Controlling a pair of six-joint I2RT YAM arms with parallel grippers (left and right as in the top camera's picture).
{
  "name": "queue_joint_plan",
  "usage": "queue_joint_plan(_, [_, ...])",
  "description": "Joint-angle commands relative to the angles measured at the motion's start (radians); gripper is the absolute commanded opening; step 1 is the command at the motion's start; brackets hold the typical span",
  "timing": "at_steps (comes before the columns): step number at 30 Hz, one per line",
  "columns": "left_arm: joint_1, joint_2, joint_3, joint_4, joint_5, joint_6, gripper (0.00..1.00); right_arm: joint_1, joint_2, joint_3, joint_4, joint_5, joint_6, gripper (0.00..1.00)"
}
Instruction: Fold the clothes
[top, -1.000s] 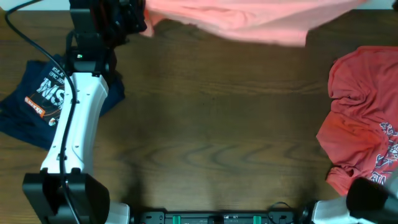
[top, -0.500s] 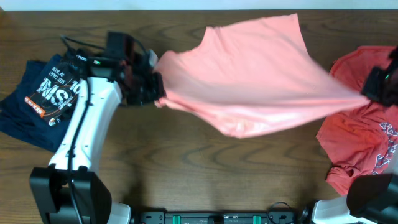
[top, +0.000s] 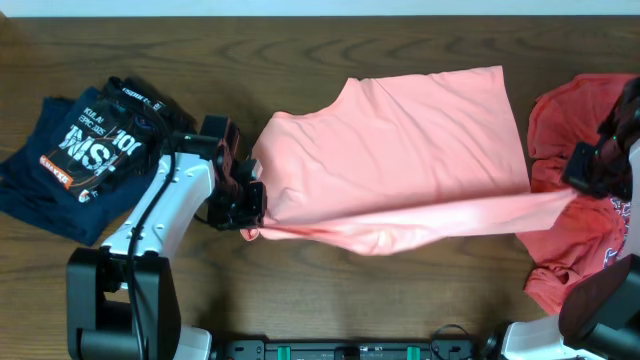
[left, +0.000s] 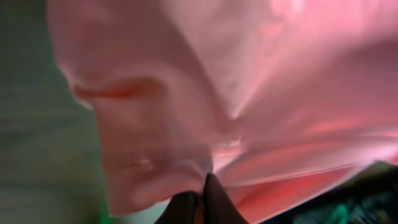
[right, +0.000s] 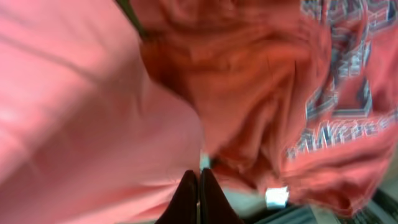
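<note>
Left arm (top: 160, 215) from base at 7 o'clock, white link angled toward 1 o'clock. Left gripper (top: 252, 208) faces 3 o'clock, jaws pinched on pink T-shirt (top: 400, 150). Right arm (top: 600, 305) from 5 o'clock base. Right gripper (top: 578, 182) at 3 o'clock, pinching same shirt.

Both wrist views are blurred, the pink T-shirt (left: 186, 93) a soft smear; in each the jaws show only as dark tips cut off by the bottom edge; overhead, the red T-shirt (top: 560, 130) runs off the right edge; the left arm (top: 150, 225) covers part of the navy T-shirt (top: 30, 185); the right jaws are a dark blur.
</note>
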Motion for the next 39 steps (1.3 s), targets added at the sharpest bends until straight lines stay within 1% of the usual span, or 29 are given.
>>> queue_joint_plan(1, [0.001,-0.002,0.000,0.053,-0.061,0.013,0.06,0.001,-0.002,-0.023,0.084,-0.052,-0.009,0.01])
queue_joint_plan(3, [0.002,-0.002,0.000,0.099,-0.095,-0.016,0.06,0.004,-0.002,-0.039,0.163,-0.105,-0.010,0.01])
queue_joint_plan(5, [0.002,-0.002,0.000,0.135,-0.140,-0.069,0.06,0.012,-0.002,-0.062,0.239,-0.154,-0.018,0.01])
queue_joint_plan(7, [0.001,-0.001,0.000,0.167,-0.156,-0.100,0.06,0.023,-0.002,-0.090,0.312,-0.201,-0.017,0.01])
queue_joint_plan(17, [0.001,0.027,-0.001,0.270,-0.160,-0.130,0.06,0.089,0.076,-0.160,0.546,-0.225,-0.016,0.01])
queue_joint_plan(26, [0.001,0.102,-0.001,0.275,-0.168,-0.130,0.06,0.148,0.222,-0.160,0.701,-0.250,-0.016,0.01])
queue_joint_plan(27, [0.001,0.105,-0.001,0.274,-0.174,-0.130,0.06,0.152,0.235,-0.160,0.720,-0.254,-0.016,0.03])
queue_joint_plan(28, [0.002,0.106,-0.001,0.274,-0.179,-0.130,0.05,0.155,0.243,-0.160,0.732,-0.256,-0.016,0.10])
queue_joint_plan(29, [0.002,0.106,0.000,0.275,-0.182,-0.130,0.06,0.156,0.246,-0.159,0.739,-0.255,-0.016,0.24])
queue_joint_plan(30, [0.003,0.105,0.000,0.278,-0.188,-0.130,0.07,0.155,0.246,-0.159,0.740,-0.254,-0.016,0.29])
queue_joint_plan(31, [0.003,0.105,0.000,0.279,-0.199,-0.130,0.13,0.153,0.243,-0.158,0.739,-0.248,-0.016,0.30])
queue_joint_plan(32, [0.005,0.105,0.000,0.278,-0.213,-0.129,0.16,0.150,0.238,-0.158,0.733,-0.248,-0.016,0.31])
queue_joint_plan(33, [0.006,0.105,0.000,0.278,-0.224,-0.130,0.17,0.146,0.233,-0.158,0.727,-0.248,-0.016,0.32])
queue_joint_plan(34, [0.008,0.105,0.000,0.277,-0.229,-0.129,0.17,0.142,0.227,-0.158,0.719,-0.248,-0.016,0.34])
queue_joint_plan(35, [0.011,0.105,0.000,0.278,-0.231,-0.129,0.23,0.138,0.222,-0.158,0.704,-0.248,-0.016,0.34])
queue_joint_plan(38, [0.023,0.105,0.000,0.278,-0.231,-0.129,0.25,0.131,0.216,-0.158,0.625,-0.248,-0.029,0.30])
queue_joint_plan(39, [0.027,0.105,0.000,0.278,-0.230,-0.129,0.25,0.131,0.219,-0.158,0.599,-0.248,-0.040,0.25])
